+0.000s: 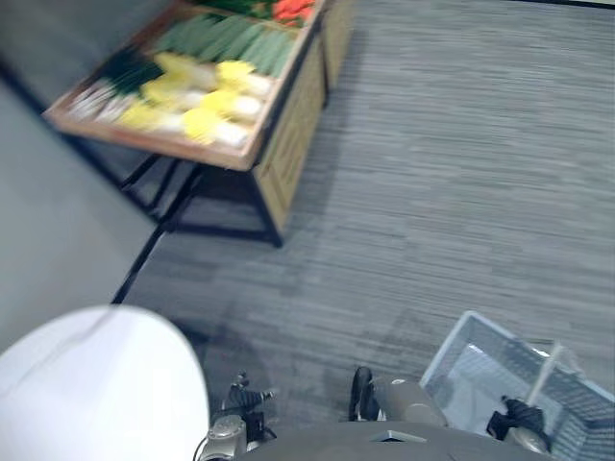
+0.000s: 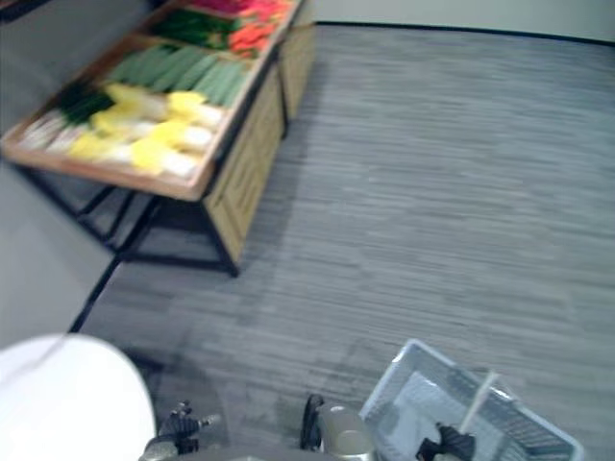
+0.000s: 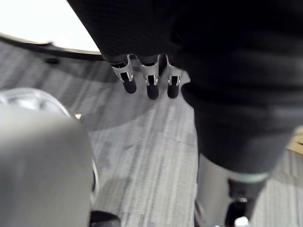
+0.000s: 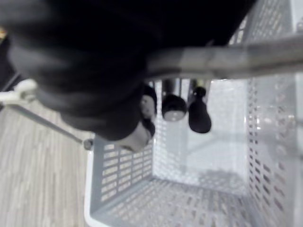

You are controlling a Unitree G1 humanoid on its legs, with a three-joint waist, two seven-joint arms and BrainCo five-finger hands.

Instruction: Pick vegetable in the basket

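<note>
A pale grey mesh basket (image 1: 452,351) hangs low at my right side, and it looks empty inside (image 4: 189,198). My right hand (image 4: 173,101) is shut on its grey handle bar (image 4: 232,56), and the hand also shows over the basket (image 1: 519,418). The vegetables lie on a wooden stand (image 1: 264,144) far off at the upper left: yellow-white cabbages (image 1: 207,101), long green ones (image 1: 231,38) and red ones (image 1: 293,10). My left hand (image 3: 149,82) hangs over the floor with relaxed fingers and holds nothing.
Grey striped carpet (image 1: 452,182) spreads between me and the stand. The stand has black metal legs (image 1: 168,216) and a wood-slatted side. A white rounded object (image 1: 96,384) sits close at my lower left. A grey wall (image 1: 48,221) runs along the left.
</note>
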